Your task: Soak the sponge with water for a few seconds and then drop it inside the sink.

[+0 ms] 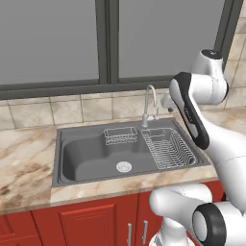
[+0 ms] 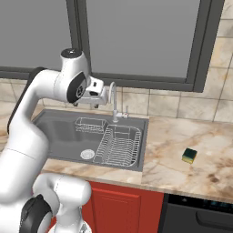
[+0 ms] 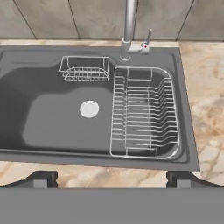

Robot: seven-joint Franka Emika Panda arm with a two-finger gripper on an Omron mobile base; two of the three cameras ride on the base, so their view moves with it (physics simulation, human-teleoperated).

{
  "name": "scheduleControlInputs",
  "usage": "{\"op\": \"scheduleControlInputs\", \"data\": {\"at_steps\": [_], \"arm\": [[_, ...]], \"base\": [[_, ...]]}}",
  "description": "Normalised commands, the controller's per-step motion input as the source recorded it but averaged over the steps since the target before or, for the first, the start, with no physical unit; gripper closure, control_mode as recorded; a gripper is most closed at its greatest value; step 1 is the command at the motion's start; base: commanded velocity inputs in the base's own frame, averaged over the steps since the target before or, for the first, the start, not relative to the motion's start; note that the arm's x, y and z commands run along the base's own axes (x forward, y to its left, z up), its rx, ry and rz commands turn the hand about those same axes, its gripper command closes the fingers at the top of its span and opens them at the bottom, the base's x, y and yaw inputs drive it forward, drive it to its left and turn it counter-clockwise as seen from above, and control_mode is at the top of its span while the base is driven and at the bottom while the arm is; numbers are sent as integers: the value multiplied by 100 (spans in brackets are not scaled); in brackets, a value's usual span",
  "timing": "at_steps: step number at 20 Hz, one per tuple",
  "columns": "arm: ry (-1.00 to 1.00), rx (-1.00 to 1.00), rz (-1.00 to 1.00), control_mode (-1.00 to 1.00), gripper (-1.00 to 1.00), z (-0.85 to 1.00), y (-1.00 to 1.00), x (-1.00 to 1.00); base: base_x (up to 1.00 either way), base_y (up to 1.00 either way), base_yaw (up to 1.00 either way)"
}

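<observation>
One small rectangular sponge [image 2: 189, 155], yellow body under a dark green scrub layer, lies flat on the marbled beige stone surface [image 2: 191, 136], well apart from the basin, at about 3 o'clock of it in the right base view. One large dark grey rectangular metal sink [image 1: 86, 153] is set into the surface. Inside it: one round silver drain [image 1: 124, 166], one small wire basket [image 1: 120, 135] at the back wall, one larger wire dish rack [image 1: 168, 148] filling the right part. One curved chrome faucet [image 1: 150, 103] stands at the back rim at 12 o'clock of the rack, with one small lever at its base.

No writing can be read on any item.

One two-finger tool [image 3: 112, 178]: its two dark tips stand far apart at the bottom corners of the hand view, wide, with nothing between them. It hangs above the sink, looking down on the front rim. In the right base view the tool [image 2: 101, 96] sits just left of the faucet, and the sponge lies at roughly 4 o'clock from it, well apart.
</observation>
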Motion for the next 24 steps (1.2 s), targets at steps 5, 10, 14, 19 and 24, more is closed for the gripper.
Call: {"op": "scheduleControlInputs", "data": {"at_steps": [5, 10, 14, 19, 24], "arm": [[-11, 0, 0, -100, -100, 0, 0, -21], [-13, 0, 0, -100, -100, 1, 0, -28], [-11, 0, 0, -100, -100, 1, 0, -15], [-15, 0, 0, -100, -100, 0, 0, -7], [-15, 0, 0, -100, -100, 0, -6, -3]], "base": [[0, 0, 0], [0, 0, 0], [0, 0, 0], [0, 0, 0], [0, 0, 0]]}}
